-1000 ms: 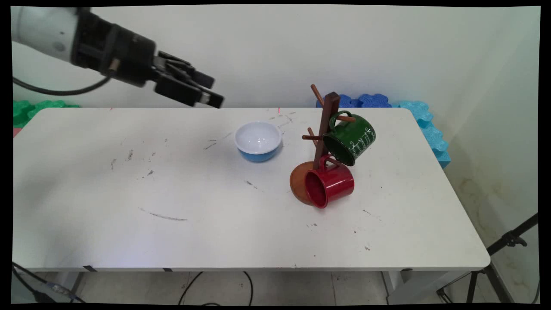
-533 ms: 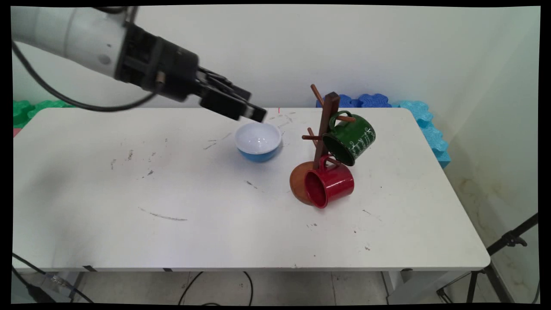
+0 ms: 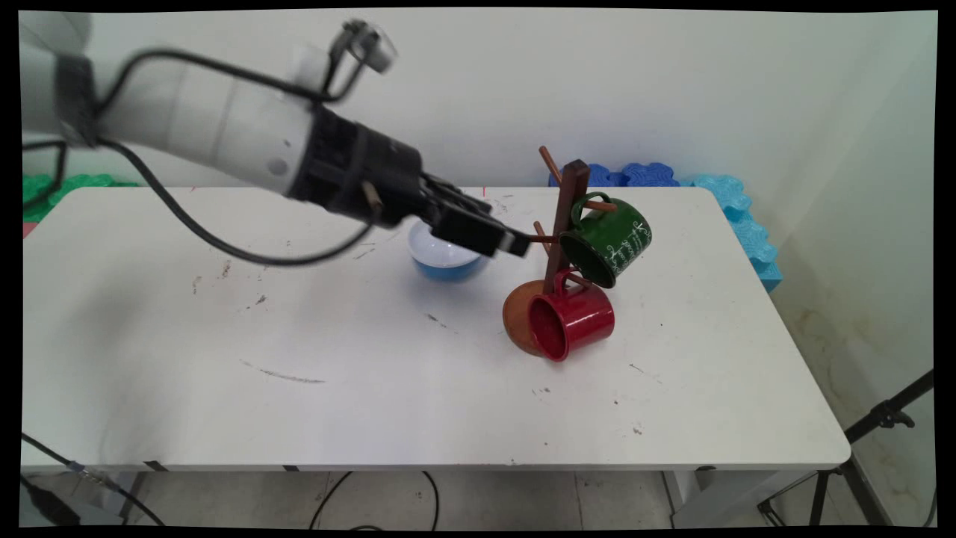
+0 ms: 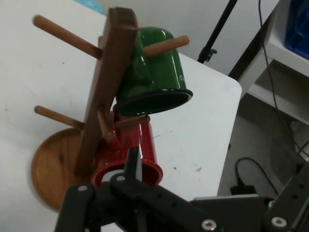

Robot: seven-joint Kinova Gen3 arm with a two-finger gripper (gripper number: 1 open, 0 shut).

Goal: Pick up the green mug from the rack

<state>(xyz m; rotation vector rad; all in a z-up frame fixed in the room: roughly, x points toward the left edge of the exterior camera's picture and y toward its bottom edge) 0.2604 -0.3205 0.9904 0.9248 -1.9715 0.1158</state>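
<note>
My black gripper (image 3: 515,245) hangs open and holds nothing, its tip beside the left lower peg of a wooden mug tree (image 3: 565,217). A green mug (image 3: 609,243) hangs by its handle from the tree's upper right peg. Below it, a red mug (image 3: 575,317) hangs from a lower peg, mouth toward the camera, over the tree's round base. In the hand view the open gripper (image 4: 133,164) points at the red mug (image 4: 137,145), with the green mug (image 4: 154,72) and the tree's post (image 4: 108,87) above it. A blue-and-white bowl (image 3: 444,261) sits partly hidden behind the gripper.
The white table (image 3: 299,336) carries scuff marks. Blue foam mats (image 3: 717,194) lie behind the back right corner and green ones (image 3: 67,183) at the back left. A black tripod (image 3: 881,418) stands off the table's right front.
The arm has swung right and down, from above the table's back left, past the bowl, up to the mug tree. The mugs, tree and bowl have not moved.
</note>
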